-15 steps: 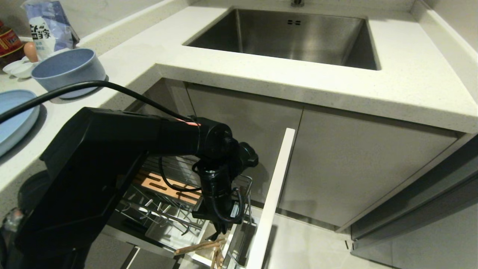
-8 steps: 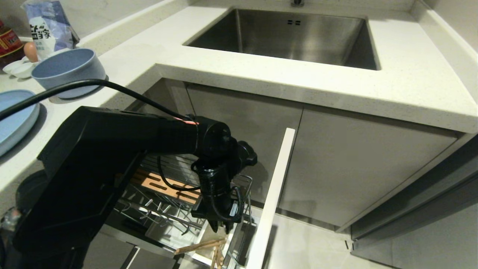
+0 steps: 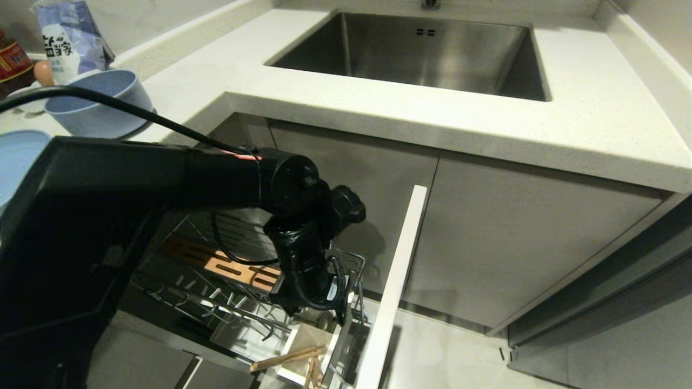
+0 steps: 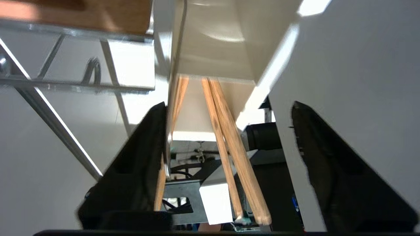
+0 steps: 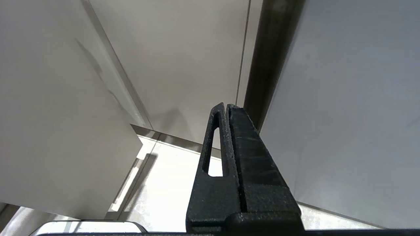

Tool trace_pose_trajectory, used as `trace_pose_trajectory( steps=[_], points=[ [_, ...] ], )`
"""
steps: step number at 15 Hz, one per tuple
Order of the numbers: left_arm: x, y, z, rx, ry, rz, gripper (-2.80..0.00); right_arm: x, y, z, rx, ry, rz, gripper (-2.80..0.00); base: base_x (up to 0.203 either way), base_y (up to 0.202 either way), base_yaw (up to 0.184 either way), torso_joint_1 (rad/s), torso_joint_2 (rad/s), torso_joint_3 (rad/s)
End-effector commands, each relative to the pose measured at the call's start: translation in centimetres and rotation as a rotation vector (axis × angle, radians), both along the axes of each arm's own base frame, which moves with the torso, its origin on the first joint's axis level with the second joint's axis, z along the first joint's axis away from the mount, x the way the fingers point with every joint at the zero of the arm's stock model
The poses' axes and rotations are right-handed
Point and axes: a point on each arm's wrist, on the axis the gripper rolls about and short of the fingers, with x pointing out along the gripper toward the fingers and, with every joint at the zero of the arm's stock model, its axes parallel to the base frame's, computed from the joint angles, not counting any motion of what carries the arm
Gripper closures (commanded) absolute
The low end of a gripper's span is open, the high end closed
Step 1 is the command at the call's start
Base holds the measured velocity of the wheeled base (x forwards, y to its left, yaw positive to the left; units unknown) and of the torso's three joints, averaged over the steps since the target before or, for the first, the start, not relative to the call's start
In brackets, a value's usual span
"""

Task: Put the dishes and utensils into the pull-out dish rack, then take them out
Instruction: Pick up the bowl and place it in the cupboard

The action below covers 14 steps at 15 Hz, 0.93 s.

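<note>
White speckled stone countertop fills the upper half of the head view, with a stainless-steel sink sunk into it at twelve o'clock. Below it, at seven o'clock, the chrome wire pull-out dish rack with its white panel front is seen drawn out of the cabinet. A slotted wooden strip lies across the rack. At ten o'clock on the counter a large flat pale-blue oval plate is partly hidden by the black left arm, and a deep pale-blue round bowl stands beyond it toward eleven o'clock. The left gripper is held pointing down above the white plastic utensil caddy at six o'clock; its jaws are spread apart and nothing is clasped between them. Several long light-wood chopsticks are seen resting in the caddy, leaning out over its rim. The right gripper is parked beside the cabinet fronts with its fingers pressed together.
</note>
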Motion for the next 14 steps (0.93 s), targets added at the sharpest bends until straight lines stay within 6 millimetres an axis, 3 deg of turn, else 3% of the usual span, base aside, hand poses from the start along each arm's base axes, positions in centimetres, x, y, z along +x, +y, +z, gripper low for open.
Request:
trace_pose_trajectory(
  steps=[1,4,5,14],
  points=[
    [-1.2,0.9,2.7,-0.042,-0.052,0.004,-2.80,0.2,0.0,-0.6,0.000,0.022,0.001,0.00,0.000,0.000,0.000,0.000,0.00,0.000],
    [-3.0,2.4,6.1,-0.089,-0.115,0.003,-2.80,0.2,0.0,-0.6,0.000,0.022,0.001,0.00,0.000,0.000,0.000,0.000,0.00,0.000],
    [-3.8,3.1,7.4,-0.104,-0.146,0.002,0.00,0.2,0.0,-0.6,0.000,0.021,0.001,0.00,0.000,0.000,0.000,0.000,0.00,0.000],
    [-11.3,9.7,17.5,-0.255,-0.505,0.050,0.00,0.2,0.0,-0.6,0.000,0.021,0.001,0.00,0.000,0.000,0.000,0.000,0.00,0.000]
  ],
)
